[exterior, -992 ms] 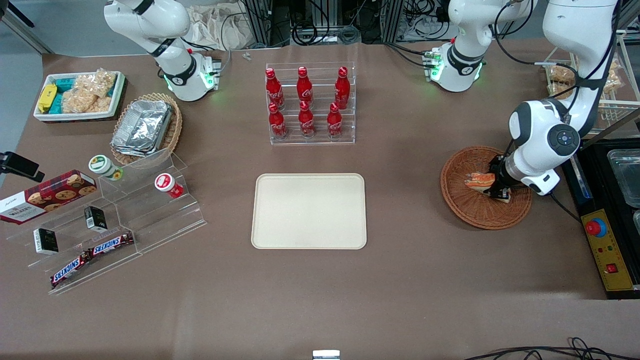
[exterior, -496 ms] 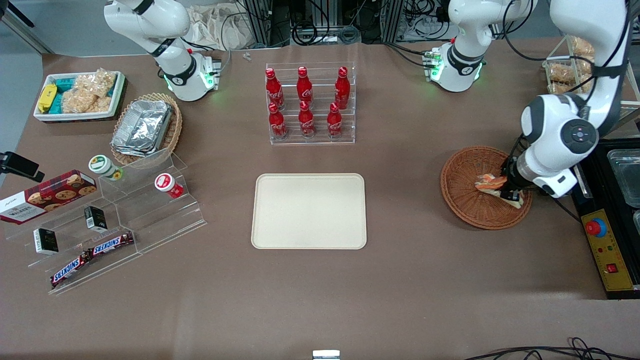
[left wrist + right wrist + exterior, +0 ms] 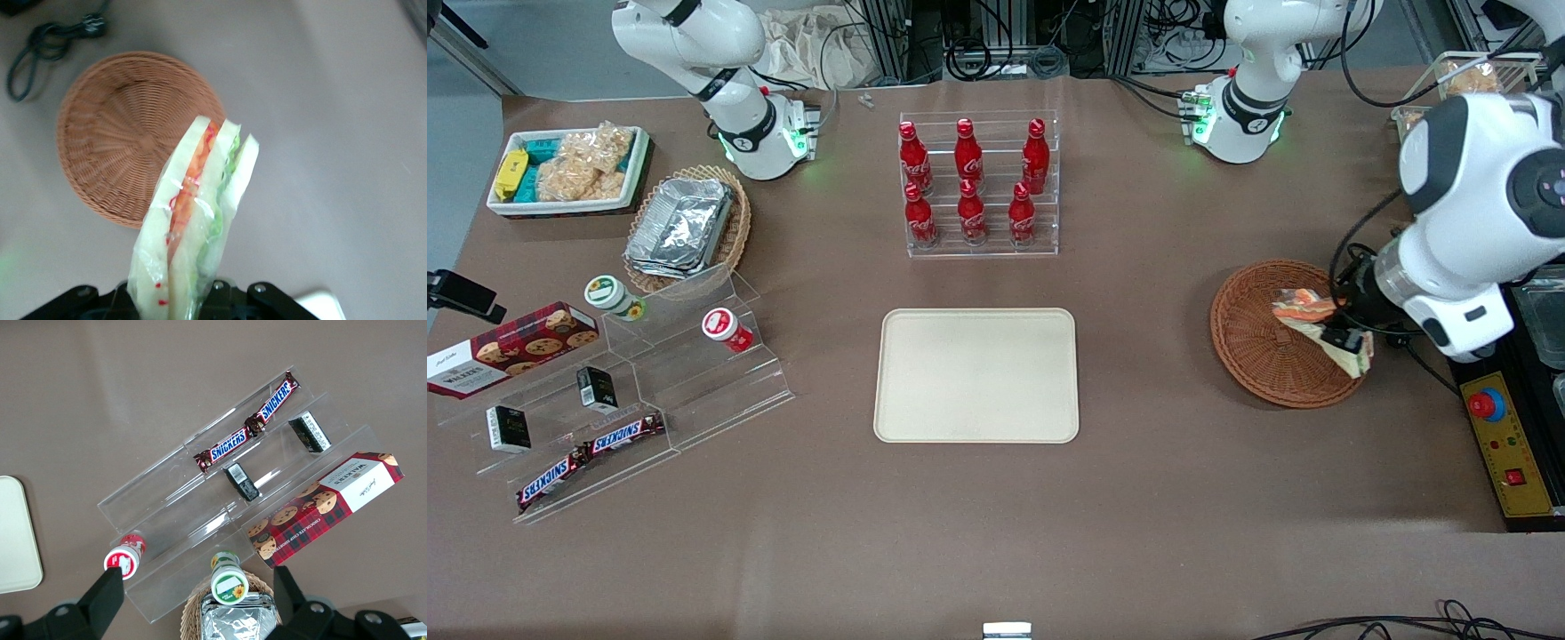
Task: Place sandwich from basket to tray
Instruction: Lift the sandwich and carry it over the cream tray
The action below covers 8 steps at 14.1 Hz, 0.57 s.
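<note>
My left gripper [image 3: 1343,336] is shut on the wrapped sandwich [image 3: 1316,324] and holds it lifted above the reddish-brown wicker basket [image 3: 1258,342], over the basket's edge toward the working arm's end of the table. In the left wrist view the sandwich [image 3: 197,220] hangs from the gripper [image 3: 190,303], showing orange-red and green layers, with the empty basket [image 3: 120,127] below it. The cream tray [image 3: 976,375] lies bare at the table's middle, toward the parked arm's end from the basket.
A clear rack of red cola bottles [image 3: 971,187] stands farther from the front camera than the tray. A black control box with a red button [image 3: 1498,427] lies at the working arm's end. Clear shelves with snacks [image 3: 605,400] sit toward the parked arm's end.
The left gripper has risen with the sandwich, lifting it out of the basket and shifting toward the working arm's end of the table.
</note>
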Each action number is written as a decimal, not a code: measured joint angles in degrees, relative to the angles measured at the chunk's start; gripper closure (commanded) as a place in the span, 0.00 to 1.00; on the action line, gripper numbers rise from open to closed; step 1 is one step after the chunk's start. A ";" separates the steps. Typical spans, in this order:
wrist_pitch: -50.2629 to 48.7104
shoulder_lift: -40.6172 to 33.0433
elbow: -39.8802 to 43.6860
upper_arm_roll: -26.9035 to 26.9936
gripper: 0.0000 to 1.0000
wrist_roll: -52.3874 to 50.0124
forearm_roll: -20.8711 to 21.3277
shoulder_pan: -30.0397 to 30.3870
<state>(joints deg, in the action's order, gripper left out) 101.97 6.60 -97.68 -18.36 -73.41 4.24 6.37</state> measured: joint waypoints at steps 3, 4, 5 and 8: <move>-0.56 0.94 3.56 -9.69 1.00 9.58 -0.16 -0.27; -0.54 1.67 3.62 -13.00 1.00 11.15 -0.16 -0.41; -0.06 2.95 3.57 -15.90 1.00 12.01 -0.14 -0.83; 6.69 9.36 3.37 -19.24 1.00 12.78 2.41 -5.96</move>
<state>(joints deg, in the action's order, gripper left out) 108.66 15.96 -94.31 -37.60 -60.63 6.65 0.41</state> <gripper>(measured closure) 0.793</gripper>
